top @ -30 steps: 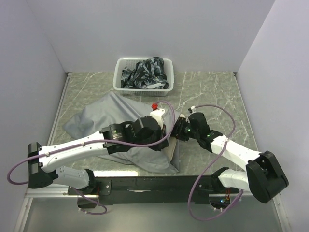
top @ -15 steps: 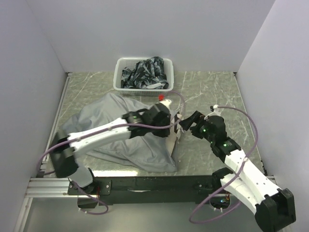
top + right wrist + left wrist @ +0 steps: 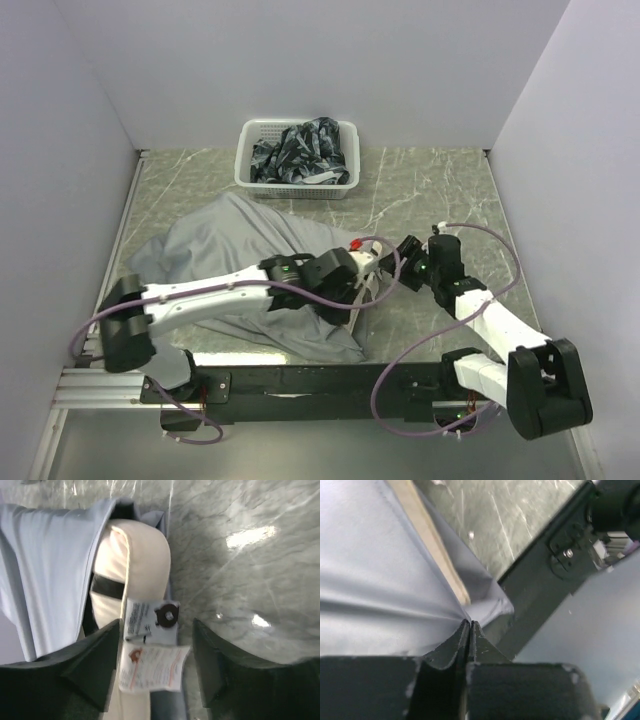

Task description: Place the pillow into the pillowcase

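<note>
Pillowcase [image 3: 230, 250]: plain grey fabric, rumpled, lying across the left and middle of the green marble-patterned table [image 3: 440, 190], its open end toward the centre. Pillow [image 3: 137, 550]: cream, almost wholly inside the pillowcase, with one rounded end showing at the mouth. Grey cloth is folded over its left side. A dark band crosses that end, possibly print, too blurred to read. Printed labels [image 3: 150, 672]: hanging from the exposed pillow end. Left gripper [image 3: 469, 624]: jaws pressed together on a fold of pillowcase fabric beside the cream pillow edge, the cloth puckered at the pinch. Right gripper [image 3: 156, 625]: fingers spread wide either side of the labels, holding nothing. White basket [image 3: 297, 185]: at the far edge, holding dark patterned cloth [image 3: 300, 150], well apart from the pillowcase mouth.
</note>
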`<control>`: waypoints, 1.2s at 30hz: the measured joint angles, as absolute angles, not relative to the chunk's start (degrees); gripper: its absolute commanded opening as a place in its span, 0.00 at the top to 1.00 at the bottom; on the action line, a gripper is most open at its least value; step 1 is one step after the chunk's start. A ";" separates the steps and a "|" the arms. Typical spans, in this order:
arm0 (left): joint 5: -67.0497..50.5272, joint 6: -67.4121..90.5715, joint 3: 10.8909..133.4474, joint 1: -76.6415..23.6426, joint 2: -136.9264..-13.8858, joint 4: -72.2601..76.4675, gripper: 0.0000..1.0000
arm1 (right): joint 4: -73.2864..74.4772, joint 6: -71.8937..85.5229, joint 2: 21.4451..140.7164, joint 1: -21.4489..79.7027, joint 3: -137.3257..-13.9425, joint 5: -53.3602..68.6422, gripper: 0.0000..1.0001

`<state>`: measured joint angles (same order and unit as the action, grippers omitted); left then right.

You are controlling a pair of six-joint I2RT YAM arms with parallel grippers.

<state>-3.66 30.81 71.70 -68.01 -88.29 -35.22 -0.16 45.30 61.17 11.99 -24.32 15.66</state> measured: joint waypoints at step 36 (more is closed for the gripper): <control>37.04 30.89 93.49 -66.28 -115.57 -46.46 0.99 | 1.41 44.95 58.78 3.68 -21.91 19.20 0.11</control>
